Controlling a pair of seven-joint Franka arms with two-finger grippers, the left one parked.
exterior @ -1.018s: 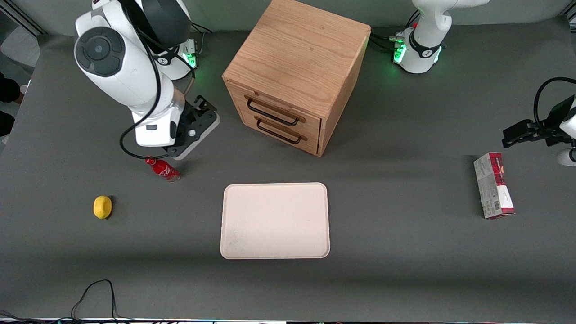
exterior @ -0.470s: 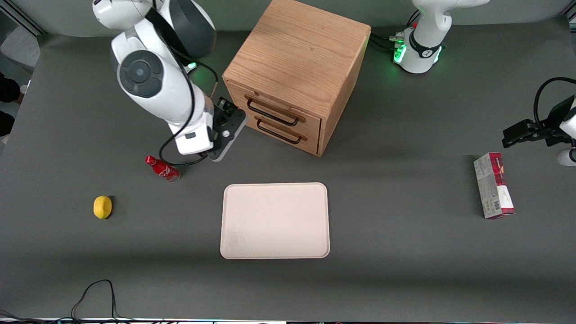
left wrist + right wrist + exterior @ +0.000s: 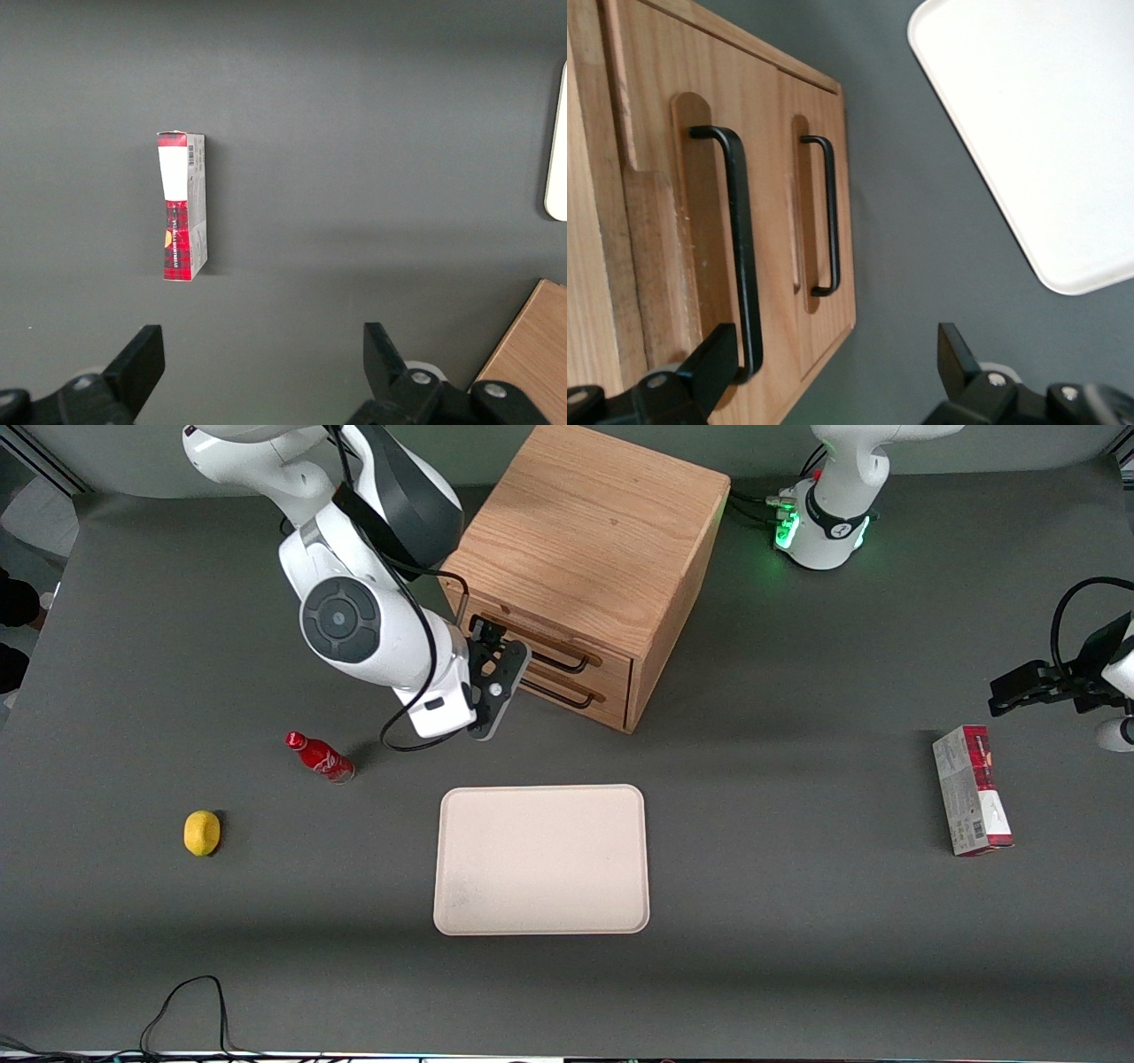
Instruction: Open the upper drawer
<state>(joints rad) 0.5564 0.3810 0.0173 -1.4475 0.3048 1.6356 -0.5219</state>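
Swinging in from near the red bottle [image 3: 320, 756], the gripper [image 3: 493, 677] now hangs just in front of the cabinet [image 3: 585, 558], its fingers [image 3: 713, 359] spread open. One finger sits beside the end of the upper drawer [image 3: 700, 221] handle [image 3: 740, 243]; that drawer is shut, above the lower drawer [image 3: 819, 221].

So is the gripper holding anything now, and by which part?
Nothing is held. The gripper is open in front of the upper drawer, not closed on its handle.
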